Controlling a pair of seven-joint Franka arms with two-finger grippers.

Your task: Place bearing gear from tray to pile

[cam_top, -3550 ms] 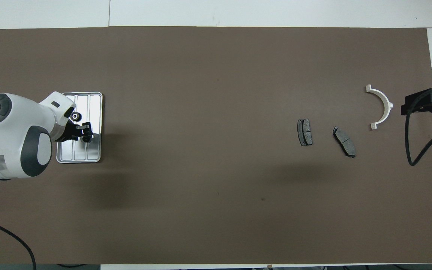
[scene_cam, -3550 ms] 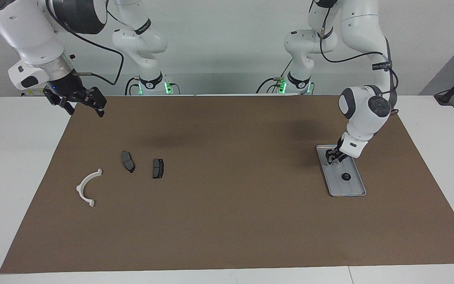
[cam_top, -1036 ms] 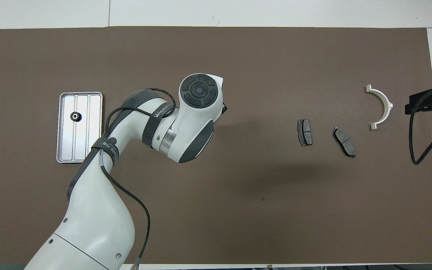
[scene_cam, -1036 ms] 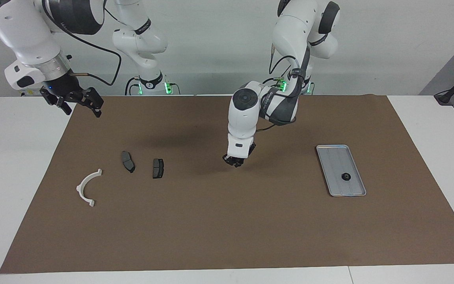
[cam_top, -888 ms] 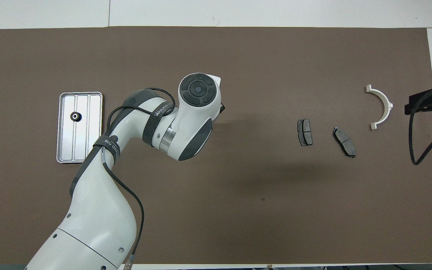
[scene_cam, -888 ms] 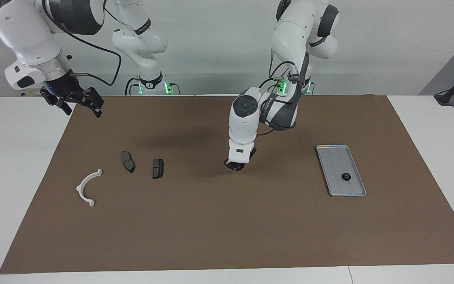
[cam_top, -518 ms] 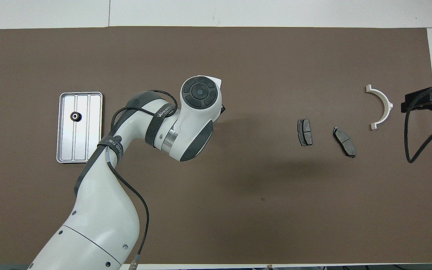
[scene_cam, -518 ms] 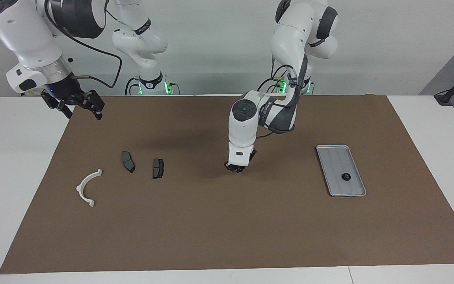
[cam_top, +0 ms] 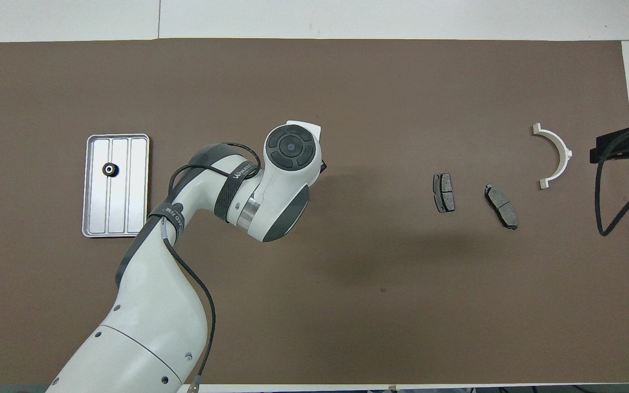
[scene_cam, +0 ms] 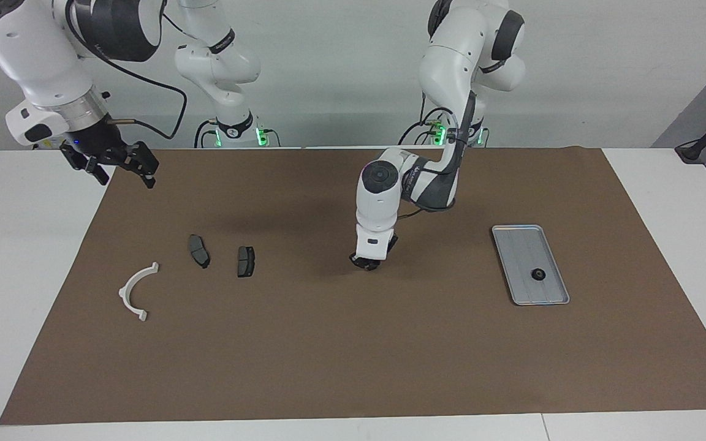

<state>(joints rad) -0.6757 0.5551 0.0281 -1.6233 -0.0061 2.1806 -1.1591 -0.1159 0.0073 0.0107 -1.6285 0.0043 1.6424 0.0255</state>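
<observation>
Metal dominates the task's own end of the table: the tray (scene_cam: pixel 521 251) (cam_top: pixel 137 185) is a flat silver-grey rectangle with rounded corners, a raised rim and shallow lengthwise ribs. It lies well apart from the left claw (scene_cam: pixel 366 263), toward the left arm's end of the table. The gear (scene_cam: pixel 537 274) (cam_top: pixel 109 170), a small dark toothed disc with a pale centre, sits on the tray's floor, so it is in the tray and not at the pile. The left claw hangs low over the bare middle of the mat, pointing down, fingertips a little apart, closed on something small; what it is cannot be told, and in the overhead view the arm's white wrist hides it. From that claw toward the right arm's end lies the pile. Two dark grey pads (scene_cam: pixel 246 261) (cam_top: pixel 444 192), flat and matt with notched ends, lie apart from each other, and the white bracket (scene_cam: pixel 123 293) (cam_top: pixel 563 150), a smooth half-ring with squared feet, lies flat nearest the right claw. The right claw (scene_cam: pixel 121 174) (cam_top: pixel 615 148) waits raised over the mat's edge at its own end, black fingers spread wide and empty. The mat (scene_cam: pixel 353 355) is brown, dull and paper-like, covering most of a white table (scene_cam: pixel 22 245). A plain pale wall stands above the arms' bases.
</observation>
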